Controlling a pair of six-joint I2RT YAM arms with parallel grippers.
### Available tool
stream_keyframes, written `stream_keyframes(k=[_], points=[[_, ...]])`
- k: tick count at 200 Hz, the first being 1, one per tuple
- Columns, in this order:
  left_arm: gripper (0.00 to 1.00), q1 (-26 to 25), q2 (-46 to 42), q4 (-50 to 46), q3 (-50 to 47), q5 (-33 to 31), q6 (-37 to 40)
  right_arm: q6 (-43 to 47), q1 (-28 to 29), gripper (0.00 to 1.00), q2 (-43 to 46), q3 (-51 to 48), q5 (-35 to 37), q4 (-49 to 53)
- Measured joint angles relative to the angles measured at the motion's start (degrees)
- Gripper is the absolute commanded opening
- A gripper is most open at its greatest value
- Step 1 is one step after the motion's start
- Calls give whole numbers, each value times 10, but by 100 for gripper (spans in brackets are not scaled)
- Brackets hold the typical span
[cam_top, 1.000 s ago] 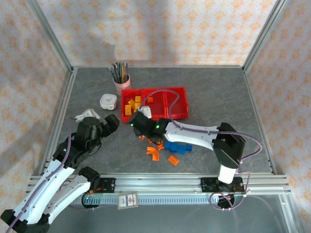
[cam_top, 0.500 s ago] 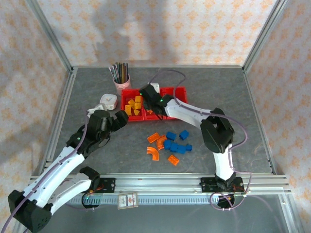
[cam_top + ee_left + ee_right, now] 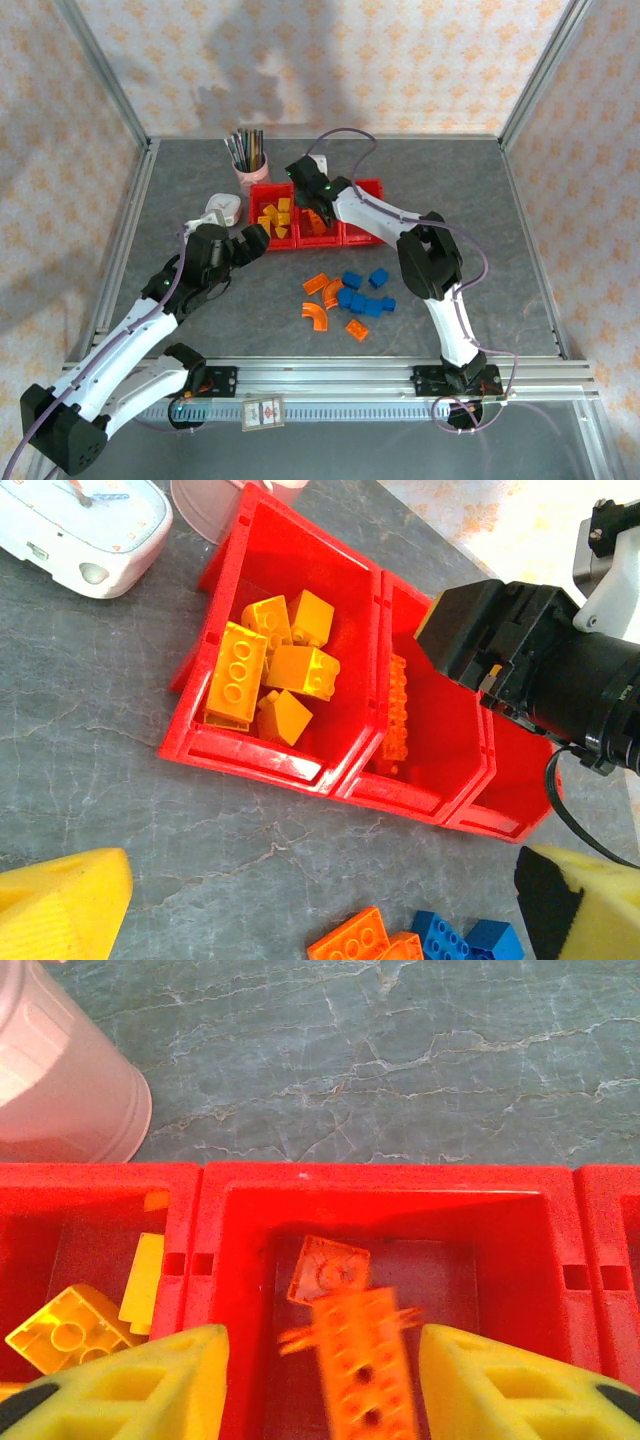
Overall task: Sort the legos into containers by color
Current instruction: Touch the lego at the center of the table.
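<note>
The containers (image 3: 300, 243) are three joined red bins at mid-table. Yellow legos (image 3: 270, 670) fill the left bin. My right gripper (image 3: 320, 1380) hangs open over the middle bin (image 3: 380, 1175). A long orange piece (image 3: 365, 1360) shows blurred between its fingers, touching neither, above an orange square (image 3: 328, 1270). My left gripper (image 3: 320, 900) is open over bare table just in front of the bins, nothing between its fingers. Orange arches (image 3: 315, 315) and blue blocks (image 3: 362, 300) lie loose on the table in front of the bins.
A pink cup of pens (image 3: 248, 165) stands behind the left bin. A white round gadget (image 3: 222, 208) lies left of the bins. The right arm's black wrist (image 3: 520, 660) reaches over the middle and right bins. Metal frame rails edge the table.
My right arm swung from the loose pile up over the middle bin and its jaws opened, letting the long orange piece go. My left arm reached forward toward the bins.
</note>
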State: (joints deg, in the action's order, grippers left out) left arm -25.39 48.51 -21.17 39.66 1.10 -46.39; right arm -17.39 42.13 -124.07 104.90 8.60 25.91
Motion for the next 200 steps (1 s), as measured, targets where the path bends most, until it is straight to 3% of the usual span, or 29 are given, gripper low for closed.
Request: stream_keyframes(k=[44,97,155,200], points=[[99,0,-17,-1,0,1,0,-5,23,63,81,-97,0,-2],[99,0,-63,-22,-9,7,0,-43,97,68,179,-219,5,5],[99,0,-103,-57,-35,14,4,-126,190,70,214,-326,8,15],[99,0,-132,-66,-53,12,-2,-191,227,70,215,-370,4,10]])
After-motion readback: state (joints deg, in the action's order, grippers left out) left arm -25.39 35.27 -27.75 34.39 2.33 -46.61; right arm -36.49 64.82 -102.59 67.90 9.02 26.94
